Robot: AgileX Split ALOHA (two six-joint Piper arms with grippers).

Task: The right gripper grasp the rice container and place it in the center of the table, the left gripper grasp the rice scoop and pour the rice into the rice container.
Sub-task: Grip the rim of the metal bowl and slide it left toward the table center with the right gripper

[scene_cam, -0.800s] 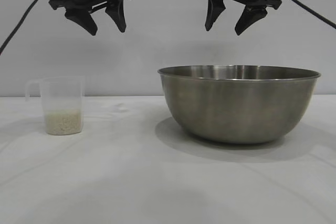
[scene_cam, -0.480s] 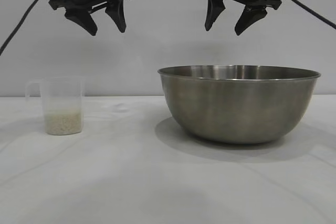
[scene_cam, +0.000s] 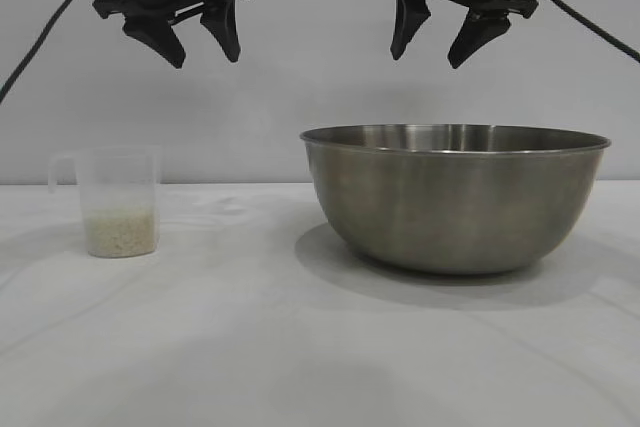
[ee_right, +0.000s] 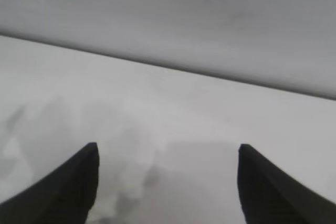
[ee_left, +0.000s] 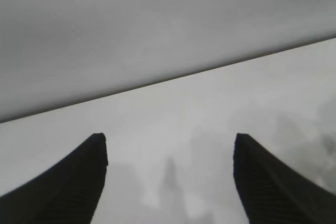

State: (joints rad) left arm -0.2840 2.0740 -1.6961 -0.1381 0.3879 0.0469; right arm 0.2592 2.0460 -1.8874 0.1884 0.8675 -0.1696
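The rice container [scene_cam: 455, 197], a large steel bowl, stands on the white table [scene_cam: 250, 347] right of centre. The rice scoop [scene_cam: 118, 202], a translucent cup with a handle on its left side, stands at the left with rice [scene_cam: 120, 232] in its bottom. My left gripper [scene_cam: 205, 59] hangs open high above, up and to the right of the scoop. My right gripper [scene_cam: 425, 57] hangs open high above the bowl's left part. Both are empty. The left wrist view shows its gripper [ee_left: 169, 140] over bare table; the right wrist view shows its gripper [ee_right: 167, 148] likewise.
A plain grey wall [scene_cam: 320, 97] stands behind the table. Black cables run from both arms at the top corners.
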